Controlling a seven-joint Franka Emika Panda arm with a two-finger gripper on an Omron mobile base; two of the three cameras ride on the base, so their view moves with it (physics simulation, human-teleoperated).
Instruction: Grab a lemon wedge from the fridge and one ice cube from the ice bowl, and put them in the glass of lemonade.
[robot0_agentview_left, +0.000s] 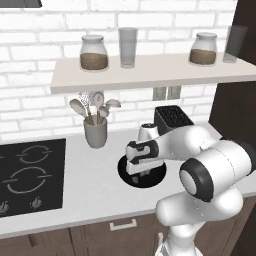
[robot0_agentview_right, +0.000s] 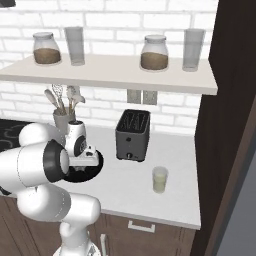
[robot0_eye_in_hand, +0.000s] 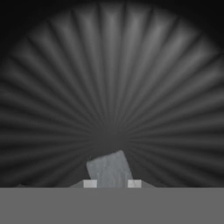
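Note:
My gripper (robot0_eye_in_hand: 112, 183) reaches down into the black ice bowl (robot0_agentview_left: 151, 182), whose ribbed inside (robot0_eye_in_hand: 109, 78) spreads across the hand view. A pale grey ice cube (robot0_eye_in_hand: 109, 169) sits between my two fingertips, which press against its sides. In the left base view the hand hangs over the bowl's middle, with the gripper (robot0_agentview_left: 141, 174) low inside it. The glass of lemonade (robot0_agentview_right: 159, 179) stands on the counter to the right of the bowl (robot0_agentview_right: 98, 165), past the toaster. The lemon wedge and the fridge are out of view.
A dark toaster (robot0_agentview_right: 133, 135) stands behind the bowl against the brick wall. A grey utensil cup (robot0_agentview_left: 95, 132) is to the bowl's left, and a black cooktop (robot0_agentview_left: 30, 175) lies further left. A shelf (robot0_agentview_left: 150, 72) above carries jars and tall glasses. A tall dark cabinet (robot0_agentview_right: 225, 125) bounds the counter on the right.

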